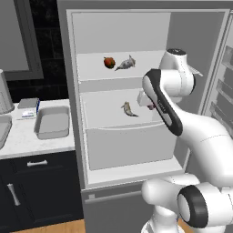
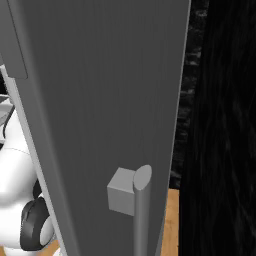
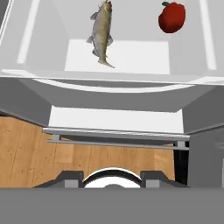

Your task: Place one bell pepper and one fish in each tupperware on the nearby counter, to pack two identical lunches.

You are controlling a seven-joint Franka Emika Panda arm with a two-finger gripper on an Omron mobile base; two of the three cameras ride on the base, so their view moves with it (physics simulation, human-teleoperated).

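Red bell pepper (image 3: 172, 17) sits at the hand view's upper right, the fish (image 3: 102, 33) at upper centre with its long axis running up-down, both well beyond the fingers, whose opening I cannot tell.

Glossy white moulded arm (image 1: 200, 132) of rounded, bulbous links. Dark charcoal bands ring the joints; one long black strip runs along the link nearest the hand. Round dark-rimmed end cap on the lowest joint housing. Casing smooth and plain.
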